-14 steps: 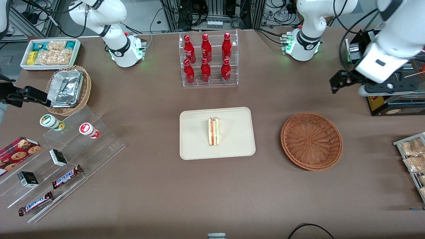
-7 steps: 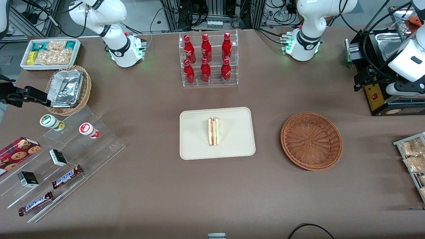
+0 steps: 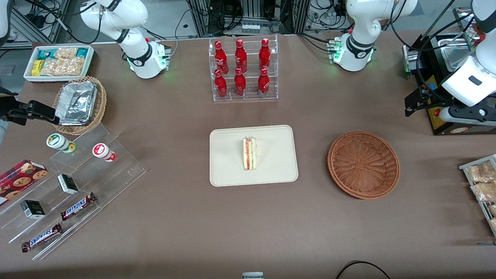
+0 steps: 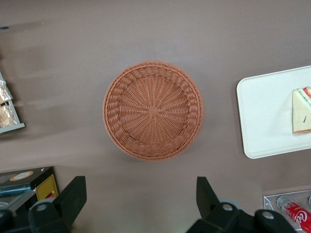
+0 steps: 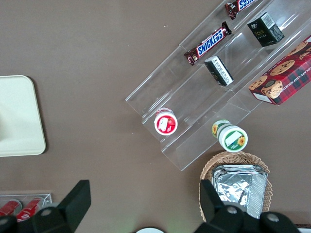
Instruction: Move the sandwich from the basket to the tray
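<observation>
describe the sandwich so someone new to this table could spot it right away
Find the cream tray at the middle of the table, nearer the front camera than the rack of red bottles. The sandwich lies on it alone: a white wedge with pink and green filling, far from the open gripper.

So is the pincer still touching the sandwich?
Apart. In the front view the pincer hangs open, raised toward the working arm's end of the table, while the sandwich lies alone on the tray.

The sandwich, a white-bread wedge with pink-orange and green filling, lies on the cream tray. The reddish-brown wicker basket sits beside the tray, toward the working arm's end. The hand hovers above the tabletop with its fingers spread, farther from the front camera than the basket.
</observation>
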Controlling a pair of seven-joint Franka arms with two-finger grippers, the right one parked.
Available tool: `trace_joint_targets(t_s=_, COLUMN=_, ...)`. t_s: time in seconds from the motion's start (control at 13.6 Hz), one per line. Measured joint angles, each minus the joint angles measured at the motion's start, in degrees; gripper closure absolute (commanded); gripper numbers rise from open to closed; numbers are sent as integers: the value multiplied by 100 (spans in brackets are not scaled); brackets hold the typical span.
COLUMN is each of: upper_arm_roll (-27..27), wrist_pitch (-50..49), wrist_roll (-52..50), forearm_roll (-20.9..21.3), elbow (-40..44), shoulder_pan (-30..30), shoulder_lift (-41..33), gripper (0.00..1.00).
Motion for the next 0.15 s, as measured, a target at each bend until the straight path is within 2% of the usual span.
trace_joint_targets(t_s=0.15, upper_arm_roll=12, wrist_pitch=-9, wrist_roll=0, forearm_roll=0, elbow=112, shoulder_pan=-8, shoulder_lift=49, gripper=0)
